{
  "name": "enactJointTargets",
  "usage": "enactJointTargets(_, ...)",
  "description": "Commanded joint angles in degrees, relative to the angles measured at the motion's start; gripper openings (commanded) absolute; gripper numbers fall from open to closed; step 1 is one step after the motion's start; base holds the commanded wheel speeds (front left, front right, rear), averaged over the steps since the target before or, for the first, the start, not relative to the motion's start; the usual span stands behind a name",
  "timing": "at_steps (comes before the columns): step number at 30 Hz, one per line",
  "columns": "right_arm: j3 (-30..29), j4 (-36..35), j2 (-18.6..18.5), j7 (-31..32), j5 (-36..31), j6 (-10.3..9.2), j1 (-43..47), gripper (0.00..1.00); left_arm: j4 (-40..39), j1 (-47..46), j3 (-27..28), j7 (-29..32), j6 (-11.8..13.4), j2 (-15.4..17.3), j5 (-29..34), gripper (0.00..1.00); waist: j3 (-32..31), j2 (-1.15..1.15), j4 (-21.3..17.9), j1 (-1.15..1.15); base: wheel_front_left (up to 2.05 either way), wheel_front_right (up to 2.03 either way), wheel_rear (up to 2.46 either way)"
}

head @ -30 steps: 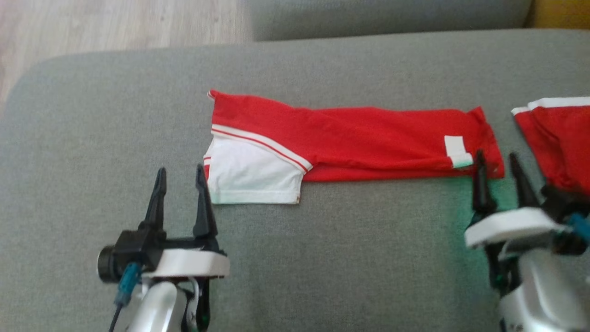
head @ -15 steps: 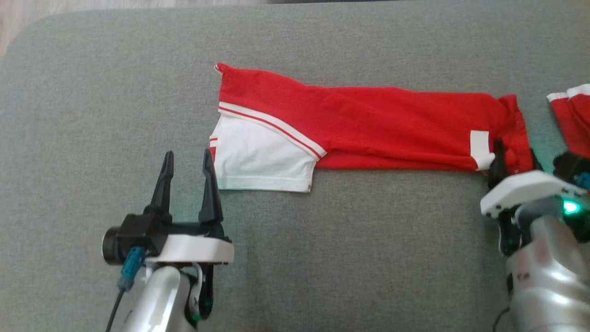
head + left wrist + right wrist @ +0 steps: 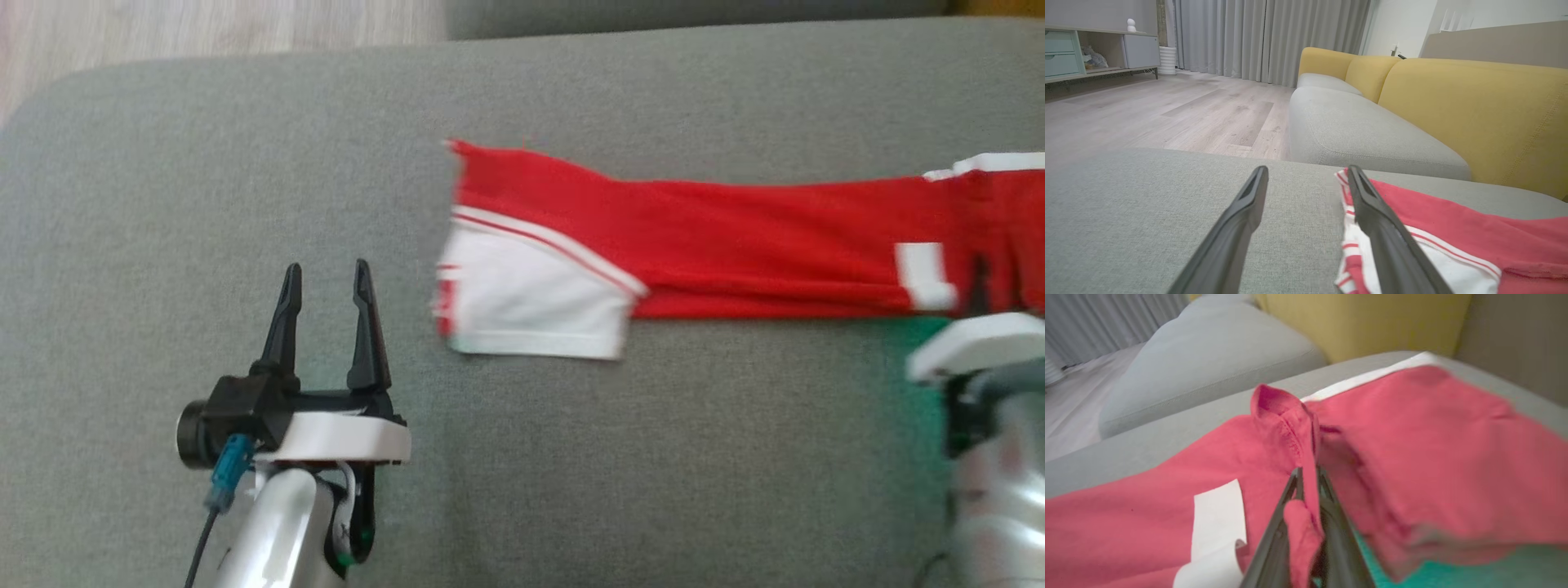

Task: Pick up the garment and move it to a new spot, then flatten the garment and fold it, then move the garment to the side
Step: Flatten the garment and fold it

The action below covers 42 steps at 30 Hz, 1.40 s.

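No legible writing

No text, brand, number or sign can be read. A plain white patch point(image 3: 1220, 516) is seen on the red garment point(image 3: 735, 245), toward the right edge of the grey cushion point(image 3: 571, 457); nothing legible is borne on it.

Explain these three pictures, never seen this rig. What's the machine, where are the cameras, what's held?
It is a wheeled robot with two arms, each ending in two long dark jaws. The top-down picture comes from a camera on its head, looking down at a grey sofa cushion. The other two come from wrist cameras, looking along each arm's jaws. On the cushion lies a red and white garment, in a long strip. The right jaws are shut on a red fold at its end, beside a white label; more red cloth lies just beyond. The left jaws stand open, holding nothing, near the garment's white end.
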Motion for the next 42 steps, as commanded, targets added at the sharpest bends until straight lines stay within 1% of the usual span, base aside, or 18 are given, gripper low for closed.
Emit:
enactJointTargets(1,0.32,-3.03,-1.73,0.29,-0.34,-0.05,-0.42,0.0,-1.73,-0.85,1.64,-0.54,0.08,0.1,-0.02,1.0,-0.66,0.0,-0.39,0.0,0.0,0.0,0.0)
enactJointTargets(4,-1.37,-7.53,-3.28,2.36,-0.25,-0.05,0.35,0.0,-1.48,-0.69,1.68,-0.54,0.77,0.1,0.29,1.0,-1.52,0.0,-0.59,0.0,0.0,0.0,0.0)
enactJointTargets(6,-1.26,-10.51,-3.88,3.93,0.4,-0.05,1.04,0.0,-1.32,-0.41,1.67,-0.54,1.11,0.1,0.09,1.0,-2.09,0.0,-0.56,0.0,0.0,0.0,0.0)
enactJointTargets(8,-0.4,-13.43,-3.73,5.59,1.37,-0.05,1.58,0.0,-1.12,-0.11,1.51,-0.54,1.21,0.1,-0.1,1.0,-2.69,0.0,-0.4,0.0,0.0,0.0,0.0)
enactJointTargets(10,0.97,-16.48,-2.67,7.29,2.61,-0.05,2.02,0.0,-0.85,0.23,1.38,-0.54,1.21,0.1,-0.23,1.0,-3.38,0.0,-0.22,0.0,0.0,0.0,0.0)
enactJointTargets(12,3.21,-19.46,-1.06,8.82,3.99,-0.05,2.61,0.0,-0.64,0.5,1.33,-0.54,1.24,0.1,-0.38,1.0,-4.03,0.0,-0.04,0.0,0.0,0.0,0.0)
enactJointTargets(15,8.36,-23.45,1.06,10.85,5.67,-0.05,3.42,0.0,-0.37,0.76,1.16,-0.54,1.31,0.1,-0.58,1.0,-5.05,0.0,0.16,0.0,0.0,0.0,0.0)
enactJointTargets(18,13.95,-26.08,2.06,12.51,8.6,-0.05,3.65,0.0,-0.04,0.93,0.64,-0.54,1.28,0.1,-0.55,1.0,-6.21,0.0,0.48,0.0,0.0,0.0,0.0)
enactJointTargets(19,16.64,-26.22,2.12,12.86,11.3,-0.05,3.57,0.0,0.06,0.97,0.43,-0.54,1.27,0.1,-0.52,1.0,-6.56,0.0,0.67,0.0,0.0,0.0,0.0)
enactJointTargets(22,24.38,-25.46,2.16,12.5,18.57,-0.05,3.22,0.0,0.37,1.0,-0.14,-0.54,1.18,0.1,-0.51,1.0,-7.44,0.0,1.25,0.0,0.0,0.0,0.0)
enactJointTargets(25,30.41,-23.12,2.17,10.39,23.69,-0.05,2.52,0.0,1.0,1.0,-1.53,-0.55,0.04,0.09,-0.09,1.0,-8.18,0.0,2.18,0.0,0.0,0.0,0.0)
enactJointTargets(30,38.21,-15.39,2.18,5.92,31.28,-0.05,0.3,0.0,1.56,0.16,-2.9,-0.55,-0.4,0.09,0.1,1.0,-8.26,0.0,4.58,0.0,0.0,0.0,0.0)
enactJointTargets(33,43.85,-11.31,2.18,3.48,35.81,-0.05,-1.39,0.0,1.57,-0.3,-3.42,-0.55,-0.38,0.09,-0.03,1.0,-7.86,0.0,6.03,0.0,0.0,0.0,0.0)
enactJointTargets(40,54.3,-2.16,2.19,-0.16,41.4,-0.05,-5.67,0.0,1.97,-1.23,-5.97,-0.55,-1.01,0.09,-0.22,1.0,-6.35,0.0,9.73,0.0,0.0,0.0,0.0)
enactJointTargets(41,55.57,-1.18,2.19,-0.51,42.1,-0.05,-6.18,0.0,1.99,-1.35,-6.09,-0.55,-0.99,0.09,-0.34,1.0,-6.12,0.0,10.12,0.0,0.0,0.0,0.0)
enactJointTargets(42,55.57,-1.18,2.19,-0.51,42.1,-0.05,-6.18,0.0,1.99,-1.35,-6.09,-0.55,-0.99,0.09,-0.34,1.0,-6.12,0.0,10.12,0.0,0.0,0.0,0.0)
